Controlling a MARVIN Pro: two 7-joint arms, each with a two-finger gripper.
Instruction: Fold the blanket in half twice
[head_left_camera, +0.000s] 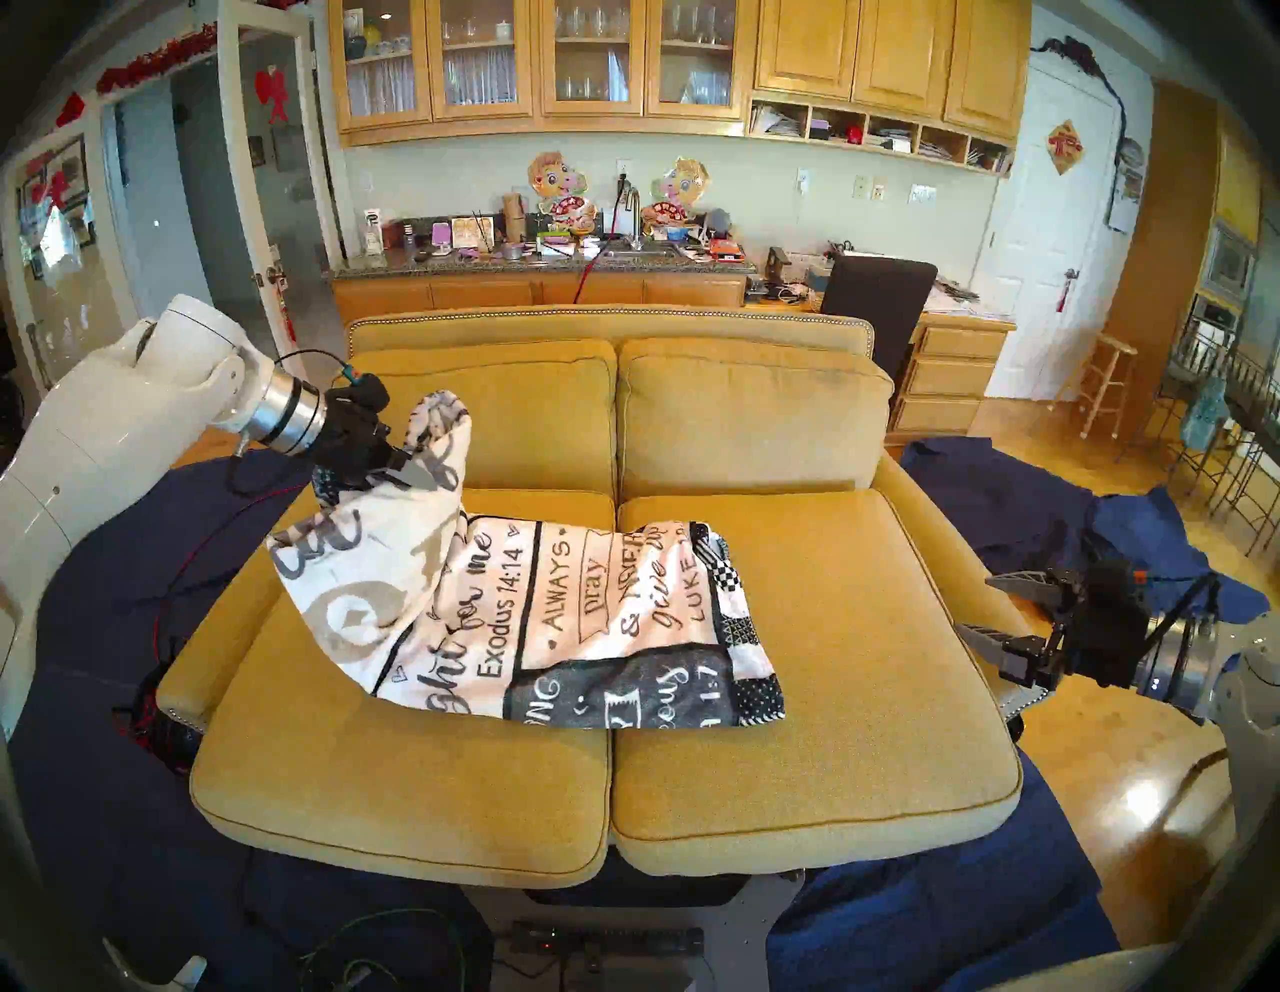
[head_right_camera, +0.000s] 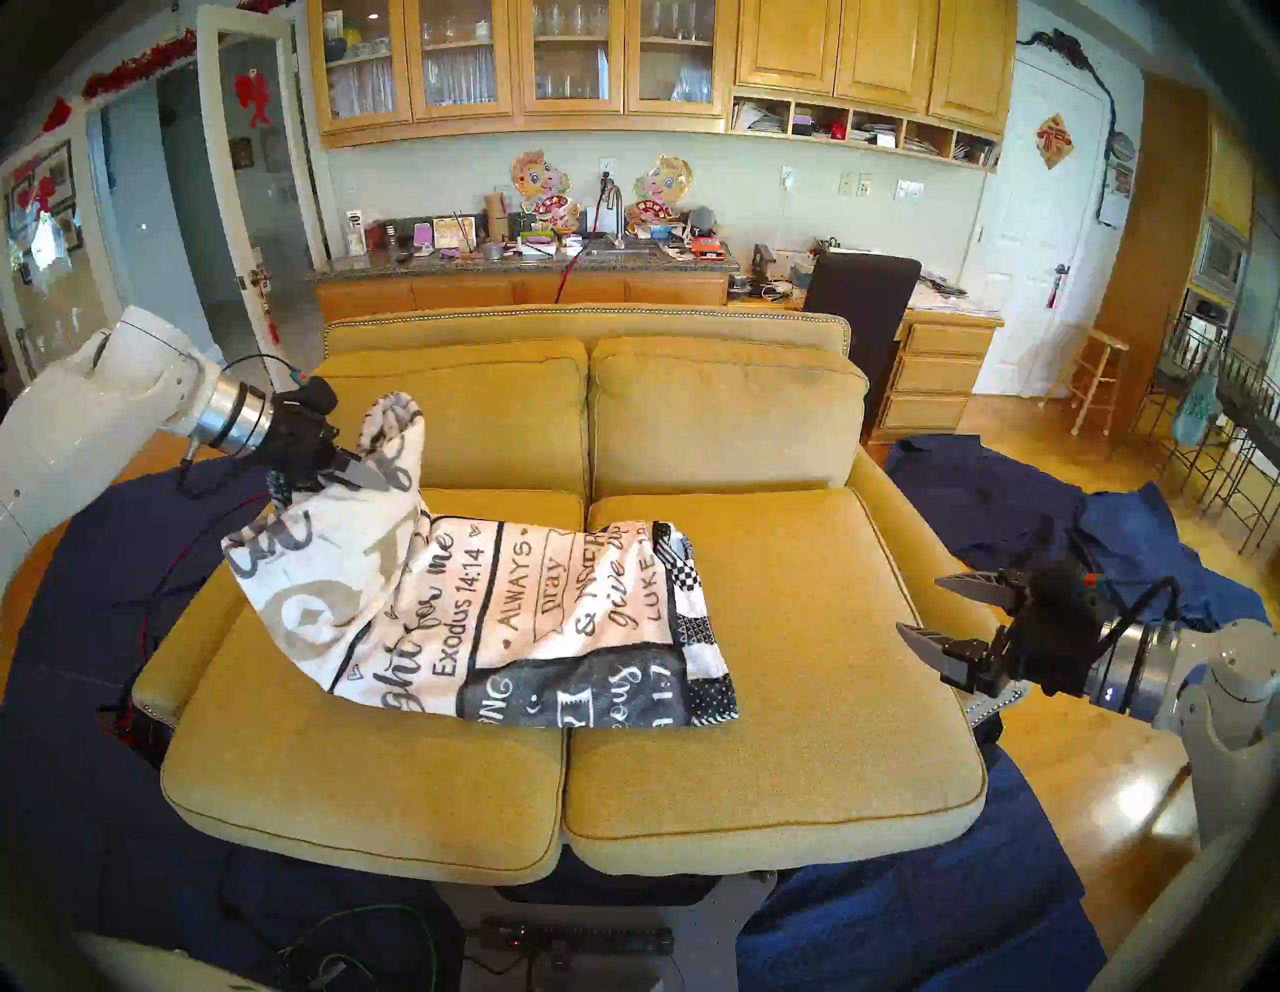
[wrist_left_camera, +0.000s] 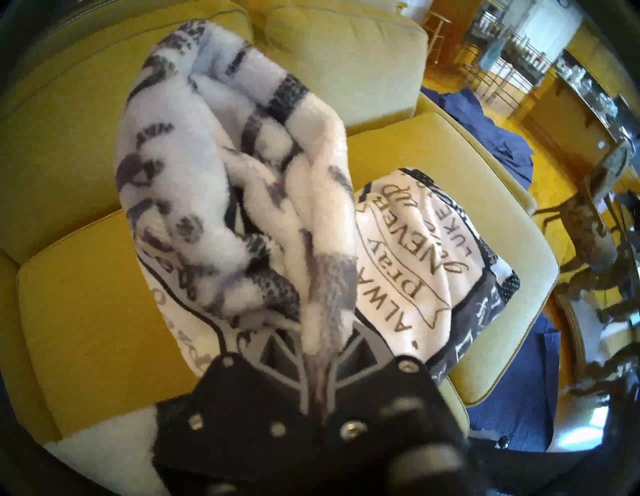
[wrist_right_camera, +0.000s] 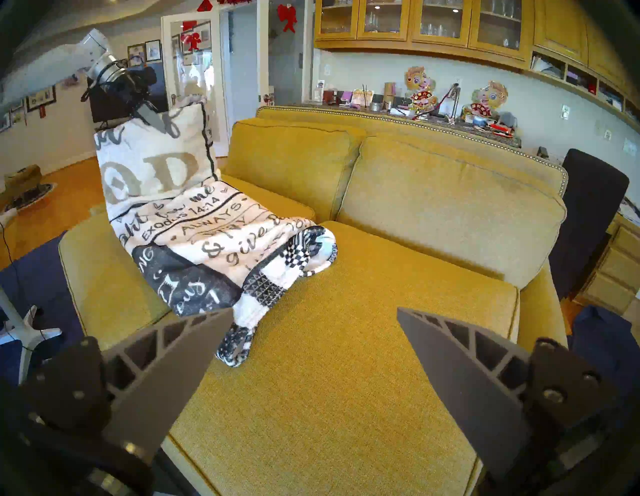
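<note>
With my left gripper (head_left_camera: 409, 464) clamped on the blanket's (head_left_camera: 554, 623) raised end and my right gripper (head_left_camera: 987, 609) wide and empty, I judge this the second fold: next, carry that end across to the checked edge.

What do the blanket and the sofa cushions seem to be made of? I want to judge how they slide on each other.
The blanket looks like soft fleece: its pile is fuzzy and it bunches in plump folds where the left gripper pinches it. The sofa cushions look like a matte, coarse-woven mustard fabric with a visible grainy weave and piped edges.
</note>
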